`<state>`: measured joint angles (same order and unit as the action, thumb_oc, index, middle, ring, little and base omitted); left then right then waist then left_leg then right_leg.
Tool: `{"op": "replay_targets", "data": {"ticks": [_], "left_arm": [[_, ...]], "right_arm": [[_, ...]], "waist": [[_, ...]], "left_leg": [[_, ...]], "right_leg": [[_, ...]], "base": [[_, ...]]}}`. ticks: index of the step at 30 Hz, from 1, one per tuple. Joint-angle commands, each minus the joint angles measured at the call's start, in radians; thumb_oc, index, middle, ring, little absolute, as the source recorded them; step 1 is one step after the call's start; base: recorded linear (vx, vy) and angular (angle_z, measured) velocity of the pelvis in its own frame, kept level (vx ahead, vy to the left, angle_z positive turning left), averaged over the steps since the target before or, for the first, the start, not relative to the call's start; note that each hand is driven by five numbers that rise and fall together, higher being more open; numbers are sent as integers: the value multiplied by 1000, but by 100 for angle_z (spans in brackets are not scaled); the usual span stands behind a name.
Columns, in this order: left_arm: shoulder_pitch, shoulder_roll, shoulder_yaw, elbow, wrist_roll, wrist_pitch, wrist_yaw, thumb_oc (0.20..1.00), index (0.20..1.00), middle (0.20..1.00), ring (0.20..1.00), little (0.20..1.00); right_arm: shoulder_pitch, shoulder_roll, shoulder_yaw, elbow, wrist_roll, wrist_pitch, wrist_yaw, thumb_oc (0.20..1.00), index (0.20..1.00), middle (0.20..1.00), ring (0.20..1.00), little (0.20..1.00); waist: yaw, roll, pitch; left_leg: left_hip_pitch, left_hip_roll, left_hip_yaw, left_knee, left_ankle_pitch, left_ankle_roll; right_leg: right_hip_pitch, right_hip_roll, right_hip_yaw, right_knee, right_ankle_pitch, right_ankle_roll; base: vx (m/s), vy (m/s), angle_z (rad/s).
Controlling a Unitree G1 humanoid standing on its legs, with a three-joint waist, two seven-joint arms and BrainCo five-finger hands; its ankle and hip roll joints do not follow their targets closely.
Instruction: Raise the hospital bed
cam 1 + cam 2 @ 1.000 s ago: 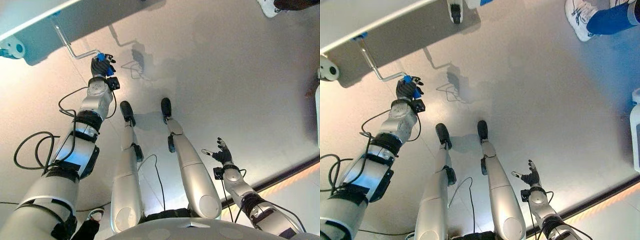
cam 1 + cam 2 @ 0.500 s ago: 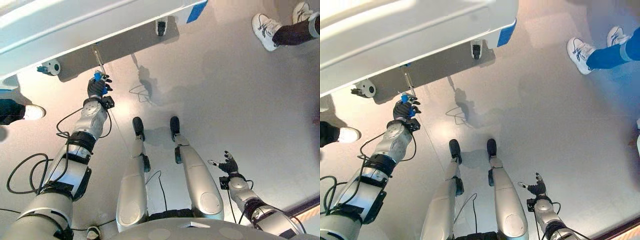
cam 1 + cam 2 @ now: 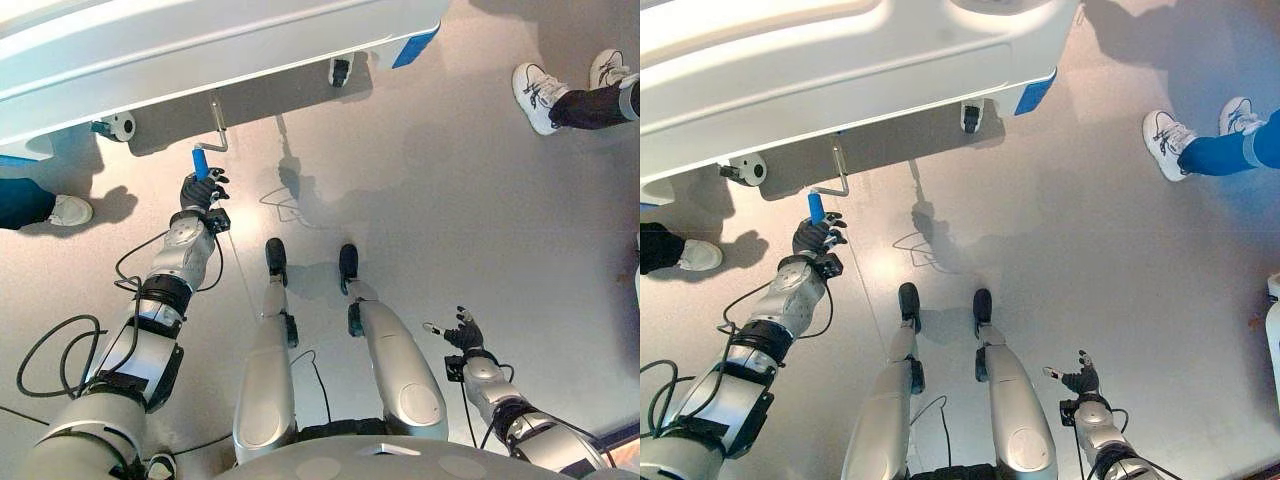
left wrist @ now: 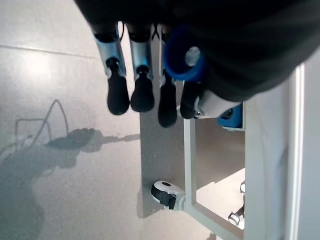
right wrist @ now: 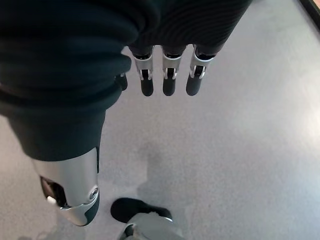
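Fingers (image 4: 142,92) of the left hand (image 3: 201,190) are curled round the blue grip (image 3: 200,162) of the bed's crank handle (image 3: 837,165), thumb closing from the other side; in the left wrist view the blue end of the grip sits ringed inside the fist, so the hold looks firm. Judged from that, the step in hand is cranking: the hand should carry the grip round in an even circle about the crank's shaft, wrist loose enough to let the grip turn inside the fist, never pulling outward, or the grip may slip free. The metal rod bends up from the grip toward 12 o'clock and runs under the hospital bed (image 3: 890,60), whose white frame spans the 10 to 1 o'clock part of the eye views, a castor (image 3: 120,126) at 10 o'clock of the hand. Right hand (image 3: 1080,380) hangs idle at 5 o'clock, fingers straight and spread over bare floor, holding nothing. People's shoes (image 3: 535,95) stand at 2 o'clock, another shoe (image 3: 70,210) at 9 o'clock
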<state>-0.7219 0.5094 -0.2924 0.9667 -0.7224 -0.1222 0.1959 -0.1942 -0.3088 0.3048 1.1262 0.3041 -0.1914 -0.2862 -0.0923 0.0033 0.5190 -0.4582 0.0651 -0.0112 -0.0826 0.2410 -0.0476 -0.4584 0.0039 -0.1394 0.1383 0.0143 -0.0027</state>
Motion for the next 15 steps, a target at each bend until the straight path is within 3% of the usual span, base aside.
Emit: {"op": "replay_targets", "data": {"ticks": [1,8,15], "left_arm": [[-36,180,104,86,64,-77,53,200,200,200,200,200],[-116,186,105,233,52,-50,59,200,200,200,200,200],[-169,220,89,271,32,-41,64,200,200,200,200,200]], "right_arm": [[43,-18,-20,17,12,-9,-3,1000,1000,1000,1000,1000],[50,-21,15,-42,37,-35,-19,1000,1000,1000,1000,1000],[78,-22,30,-82,58,-54,-32,1000,1000,1000,1000,1000]], "waist": [[53,-89,1],[37,-121,1],[19,-124,1]], "left_leg": [[38,-84,70,1,-86,22],[-48,-84,75,-3,-81,22],[-111,-89,84,-4,-84,28]], "right_leg": [[-21,-70,33,-94,135,120],[-99,-70,31,-103,147,125],[-162,-72,47,-118,163,131]], "base": [[5,27,12],[14,46,4],[12,54,3]]}}
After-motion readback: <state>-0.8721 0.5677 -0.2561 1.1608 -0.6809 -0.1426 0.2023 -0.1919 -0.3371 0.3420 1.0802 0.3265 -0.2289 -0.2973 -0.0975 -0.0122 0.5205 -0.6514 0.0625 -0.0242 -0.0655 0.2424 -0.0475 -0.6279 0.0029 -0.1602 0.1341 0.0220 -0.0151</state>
